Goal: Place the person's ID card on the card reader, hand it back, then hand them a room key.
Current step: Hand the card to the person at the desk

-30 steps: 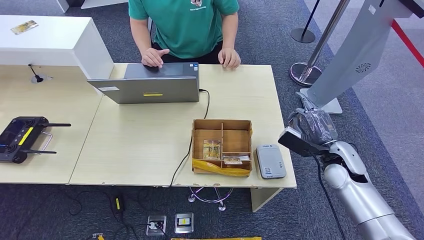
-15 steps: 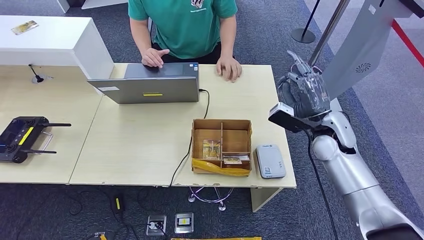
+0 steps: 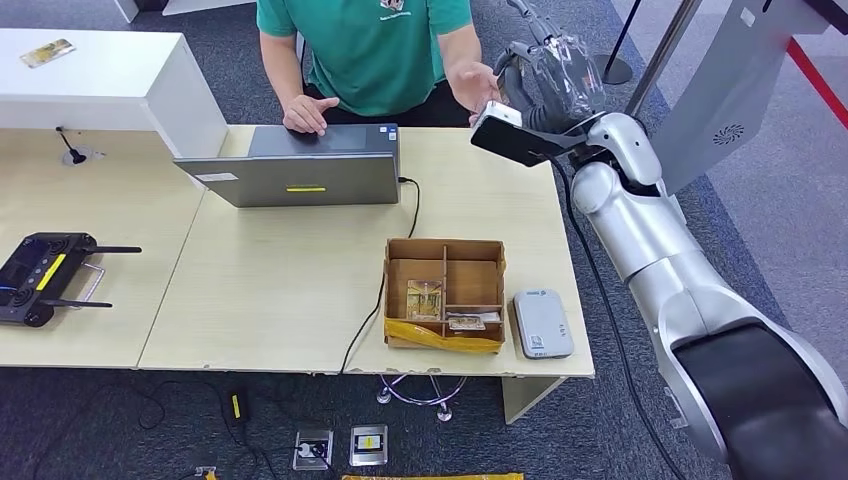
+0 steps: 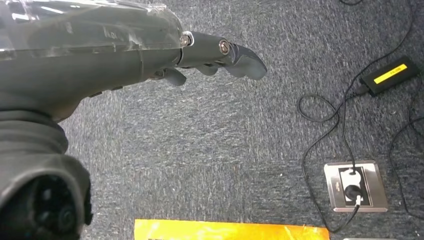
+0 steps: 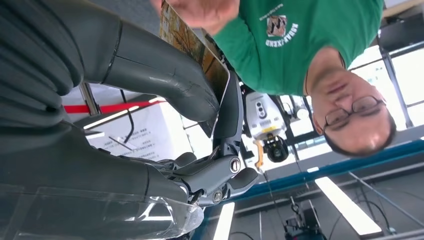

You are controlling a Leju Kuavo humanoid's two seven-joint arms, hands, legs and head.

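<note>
My right hand (image 3: 545, 70) is raised beyond the table's far right corner, level with the person's lifted hand (image 3: 472, 82). In the right wrist view a card (image 5: 197, 52) with a brown-and-yellow face is pinched between my thumb (image 5: 160, 75) and a dark finger. The person's hand (image 5: 200, 10) grips its other end. The grey card reader (image 3: 541, 323) lies near the table's front right edge. Beside it is a wooden divided box (image 3: 443, 245) holding cards (image 3: 424, 297). My left hand (image 4: 125, 45) hangs over the carpet, fingers straight and holding nothing.
A person in a green shirt (image 3: 365, 50) sits behind a grey laptop (image 3: 300, 170), whose cable runs off the table's front edge. A black remote controller (image 3: 45, 275) lies at the left. A stanchion base (image 3: 605, 145) and a grey kiosk (image 3: 720, 110) stand to the right.
My right arm has swung up from beside the table's right edge to the person's side. The person's hand has lifted off the table to meet my hand.
</note>
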